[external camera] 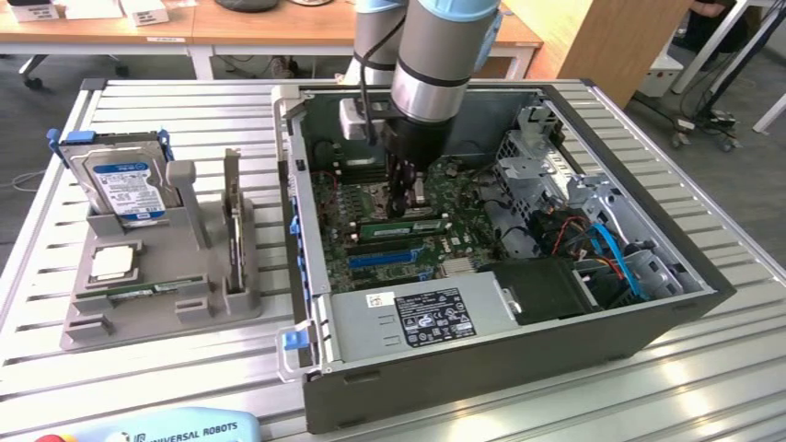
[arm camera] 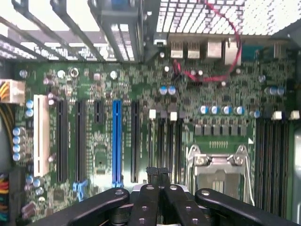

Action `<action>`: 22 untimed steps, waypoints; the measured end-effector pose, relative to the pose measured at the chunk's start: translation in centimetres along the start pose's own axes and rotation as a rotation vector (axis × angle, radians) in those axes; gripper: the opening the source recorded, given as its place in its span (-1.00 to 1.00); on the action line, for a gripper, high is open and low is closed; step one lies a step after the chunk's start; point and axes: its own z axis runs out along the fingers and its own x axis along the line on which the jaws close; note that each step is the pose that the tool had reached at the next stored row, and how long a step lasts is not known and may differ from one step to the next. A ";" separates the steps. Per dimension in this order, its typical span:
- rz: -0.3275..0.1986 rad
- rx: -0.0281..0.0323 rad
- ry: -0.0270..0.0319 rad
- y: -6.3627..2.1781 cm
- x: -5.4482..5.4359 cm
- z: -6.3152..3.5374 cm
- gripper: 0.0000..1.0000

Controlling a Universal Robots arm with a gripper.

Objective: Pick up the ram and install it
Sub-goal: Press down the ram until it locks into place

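Right up close in the wrist view, you see your gripper (arm camera: 157,173) with its two black fingers (arm camera: 146,202) pressed tight together. Nothing shows between them. Past the tips is the green motherboard (arm camera: 221,127), with long black slots, one blue slot (arm camera: 117,141), one white slot (arm camera: 41,134) and the shiny metal chip socket (arm camera: 218,165). The tips sit right at the near end of a set of thin black slots beside that socket.

From the exterior view, your arm (external camera: 443,55) reaches straight down into the open computer case (external camera: 491,368). The gripper (external camera: 407,195) hangs low over the board, in the middle of the case. The ram (external camera: 399,224), a long thin green strip, lies across the board just in front of the gripper. You cannot tell from this view if the fingers touch it, or if it is pushed all the way into its slot.

On the exterior view's left, a grey tray (external camera: 234,304) sits on the metal table (external camera: 184,110), apart from the case. In it stand a hard drive with a blue label (external camera: 121,184) and a square silver chip (external camera: 113,262). Another thin green strip (external camera: 154,291) lies low in the tray near its front edge.
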 end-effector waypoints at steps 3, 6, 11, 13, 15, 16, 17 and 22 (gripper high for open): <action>0.000 0.0001 -0.0002 0.51 0.0 0.03 -0.80; 0.000 0.0000 0.0000 0.58 0.0 0.03 -0.80; 0.000 0.0001 -0.0001 0.97 0.0 0.05 -0.80; 0.000 0.0001 -0.0001 0.98 0.0 0.05 -0.80; 0.000 0.0001 0.0000 0.98 0.0 0.05 -0.80; 0.000 0.0001 0.0000 0.99 0.0 0.05 -0.80; 0.000 0.0001 0.0000 0.99 0.0 0.05 -0.80; 0.000 0.0000 0.0001 0.98 0.0 0.30 -0.80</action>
